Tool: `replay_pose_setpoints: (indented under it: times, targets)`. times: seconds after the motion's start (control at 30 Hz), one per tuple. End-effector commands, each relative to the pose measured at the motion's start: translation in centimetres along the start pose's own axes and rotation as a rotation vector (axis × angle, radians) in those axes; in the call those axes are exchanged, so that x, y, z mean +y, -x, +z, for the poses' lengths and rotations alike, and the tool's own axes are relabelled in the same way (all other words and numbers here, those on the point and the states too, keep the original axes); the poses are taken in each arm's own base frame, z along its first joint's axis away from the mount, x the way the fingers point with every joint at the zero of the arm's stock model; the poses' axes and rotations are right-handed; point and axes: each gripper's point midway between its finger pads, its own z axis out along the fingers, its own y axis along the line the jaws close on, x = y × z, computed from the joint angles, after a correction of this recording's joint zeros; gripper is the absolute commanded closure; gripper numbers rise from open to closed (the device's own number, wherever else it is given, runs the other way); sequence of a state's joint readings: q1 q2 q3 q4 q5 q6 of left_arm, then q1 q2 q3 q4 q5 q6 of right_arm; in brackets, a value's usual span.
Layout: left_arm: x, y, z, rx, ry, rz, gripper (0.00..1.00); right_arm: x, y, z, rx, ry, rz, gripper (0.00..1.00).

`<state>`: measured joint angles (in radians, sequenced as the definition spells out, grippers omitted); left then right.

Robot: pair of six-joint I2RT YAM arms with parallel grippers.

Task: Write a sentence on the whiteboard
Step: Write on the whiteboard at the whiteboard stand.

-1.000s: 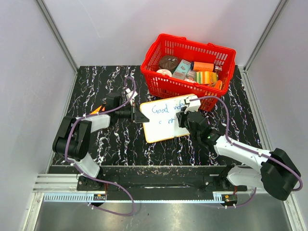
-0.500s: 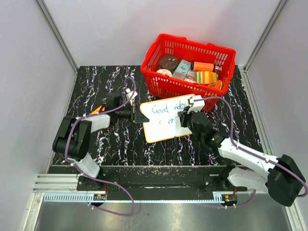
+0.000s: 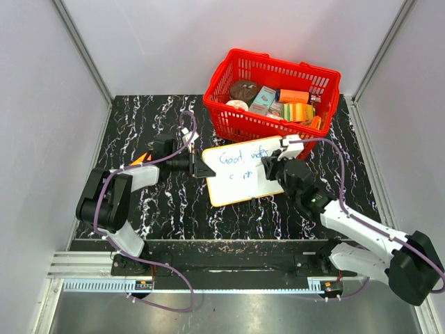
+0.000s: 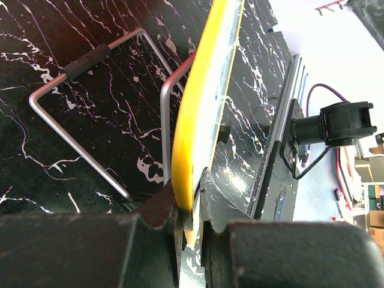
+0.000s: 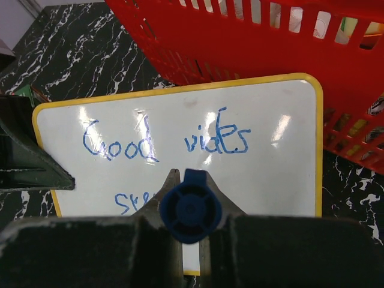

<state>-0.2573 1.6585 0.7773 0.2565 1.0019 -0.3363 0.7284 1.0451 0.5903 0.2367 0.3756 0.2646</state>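
The whiteboard (image 3: 236,175), white with a yellow rim, lies tilted on the black marble table in front of the red basket. My left gripper (image 3: 199,168) is shut on its left edge; the left wrist view shows the yellow rim (image 4: 201,102) pinched between the jaws of the left gripper (image 4: 189,207). The sentence (image 5: 162,139) is in blue: "Good vibes" on top, and a second line starting below it (image 5: 129,203). My right gripper (image 3: 270,167) is shut on a blue marker (image 5: 190,207) over the board's right half (image 5: 282,168). The marker tip is hidden.
The red basket (image 3: 274,97) full of packaged goods stands just behind the board and close to my right wrist (image 5: 252,42). A wire stand (image 4: 72,108) sits under the board. A small orange object (image 3: 141,158) lies by the left arm.
My right gripper with the marker has moved a little to the right across the board. The left gripper and the board have not moved.
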Motion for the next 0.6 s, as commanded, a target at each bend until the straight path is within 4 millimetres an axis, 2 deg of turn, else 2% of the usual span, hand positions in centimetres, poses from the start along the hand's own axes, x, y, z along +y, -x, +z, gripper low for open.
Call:
replay_pose_setpoints:
  times: [0.0,0.03,0.13,0.57]
  targets:
    - [3.7,-1.7,0.6,0.03,0.152,0.049,1.0,-0.7,1.6,-0.1,-0.03,0.033,0.105,1.0]
    - [3.7,-1.6,0.6,0.027,0.154,0.05,1.0,-1.4,1.8,0.1,-0.035,0.021,0.123,1.0]
    - [3.7,-1.7,0.7,0.029,0.153,0.05,1.0,-1.8,1.5,0.1,-0.027,0.023,0.128,1.0]
    - [3.7,-1.8,0.7,0.031,0.152,0.047,1.0,-0.9,0.8,1.3,-0.006,0.063,0.116,1.0]
